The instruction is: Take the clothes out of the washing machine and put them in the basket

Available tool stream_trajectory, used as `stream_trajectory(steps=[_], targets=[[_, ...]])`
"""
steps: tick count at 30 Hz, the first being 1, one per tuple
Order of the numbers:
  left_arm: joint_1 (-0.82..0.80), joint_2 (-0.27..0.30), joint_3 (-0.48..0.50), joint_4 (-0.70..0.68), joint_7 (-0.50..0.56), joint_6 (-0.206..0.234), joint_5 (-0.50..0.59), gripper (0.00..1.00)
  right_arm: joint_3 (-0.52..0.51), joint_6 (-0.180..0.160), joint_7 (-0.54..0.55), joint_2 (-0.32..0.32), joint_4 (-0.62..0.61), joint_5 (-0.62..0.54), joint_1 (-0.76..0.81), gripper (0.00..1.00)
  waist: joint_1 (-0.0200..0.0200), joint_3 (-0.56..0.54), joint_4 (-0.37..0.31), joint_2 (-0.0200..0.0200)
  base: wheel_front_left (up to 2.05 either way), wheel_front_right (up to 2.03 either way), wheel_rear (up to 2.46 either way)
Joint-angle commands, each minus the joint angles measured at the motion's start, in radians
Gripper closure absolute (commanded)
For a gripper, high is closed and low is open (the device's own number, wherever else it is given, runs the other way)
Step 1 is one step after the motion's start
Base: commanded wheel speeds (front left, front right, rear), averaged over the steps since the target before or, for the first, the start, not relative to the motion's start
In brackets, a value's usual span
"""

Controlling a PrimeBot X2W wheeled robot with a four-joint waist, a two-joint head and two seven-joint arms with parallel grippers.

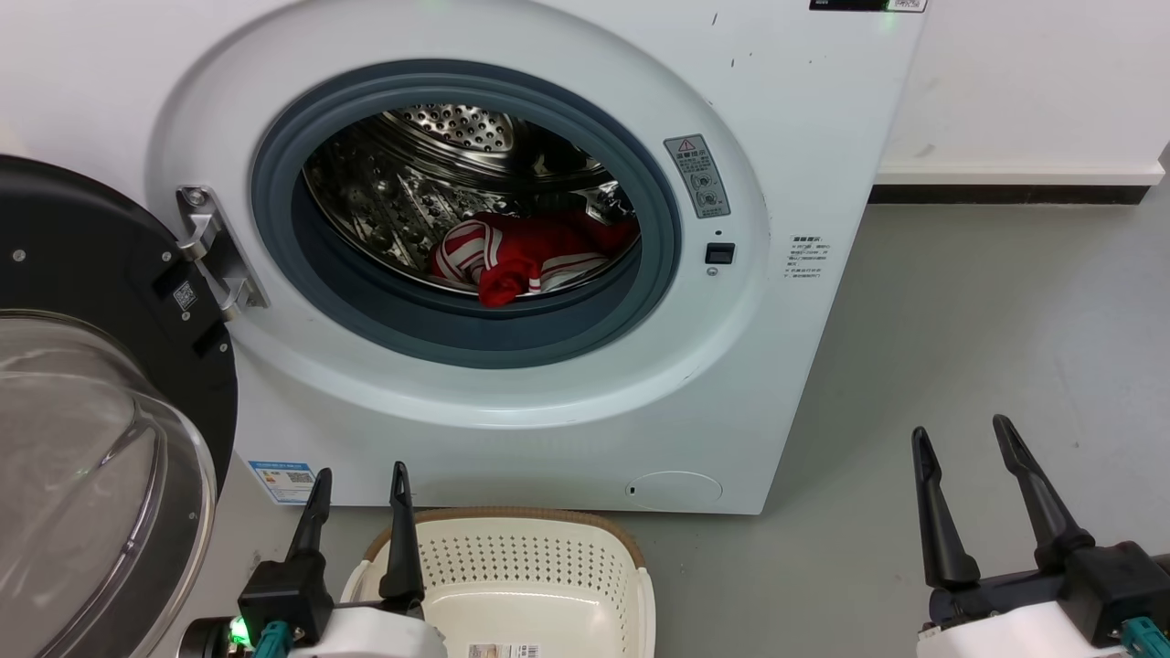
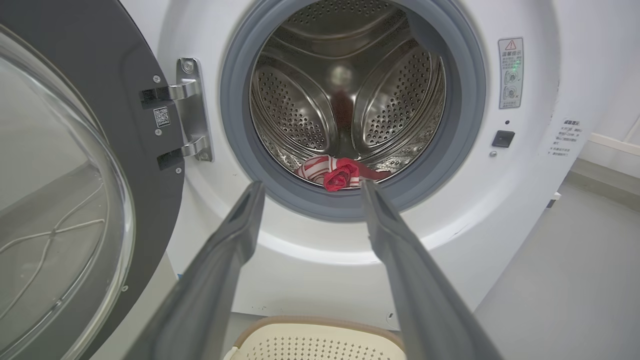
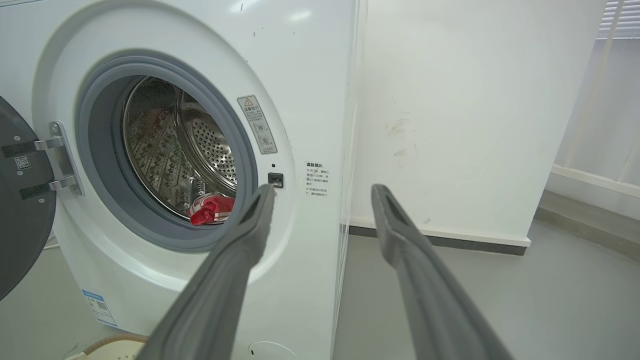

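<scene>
The white washing machine [image 1: 567, 429] stands in front of me with its door swung open to the left. Red clothes [image 1: 530, 251] with white stripes lie bunched at the bottom of the steel drum, also seen as clothes [image 2: 340, 172] and clothes [image 3: 212, 210]. The cream basket [image 1: 512, 553] sits on the floor below the port, its rim [image 2: 320, 322] low in the left wrist view. My left gripper [image 1: 359, 484] is open above the basket's left edge, well short of the port. My right gripper [image 1: 962, 437] is open over the floor to the right, holding nothing.
The black-rimmed glass door [image 1: 101, 439] hangs open at the far left, close to my left arm. Grey floor [image 1: 987, 347] spreads out right of the machine, ending at a white wall with a dark skirting strip [image 1: 1005, 194].
</scene>
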Motion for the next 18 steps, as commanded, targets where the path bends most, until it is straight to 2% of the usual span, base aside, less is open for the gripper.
stream_trajectory(steps=[1,13,18], targets=[[0.009,0.002,-0.003,-0.001,-0.008,0.007,0.025,0.0,0.0,0.0,-0.009,0.003,-0.013,-0.019,0.007,0.0,0.0,0.0,0.001,0.0,0.0,0.0,0.0],[0.02,0.002,-0.011,-0.009,-0.03,0.02,0.099,0.0,-0.012,0.0,-0.03,0.003,-0.011,-0.076,0.025,0.0,0.0,0.002,0.003,0.0,0.0,0.0,0.0],[0.018,0.002,-0.008,-0.006,-0.029,0.02,0.091,0.0,-0.019,0.0,-0.028,0.003,0.008,-0.044,0.024,0.0,0.0,0.002,0.003,0.0,0.0,0.0,0.0]])
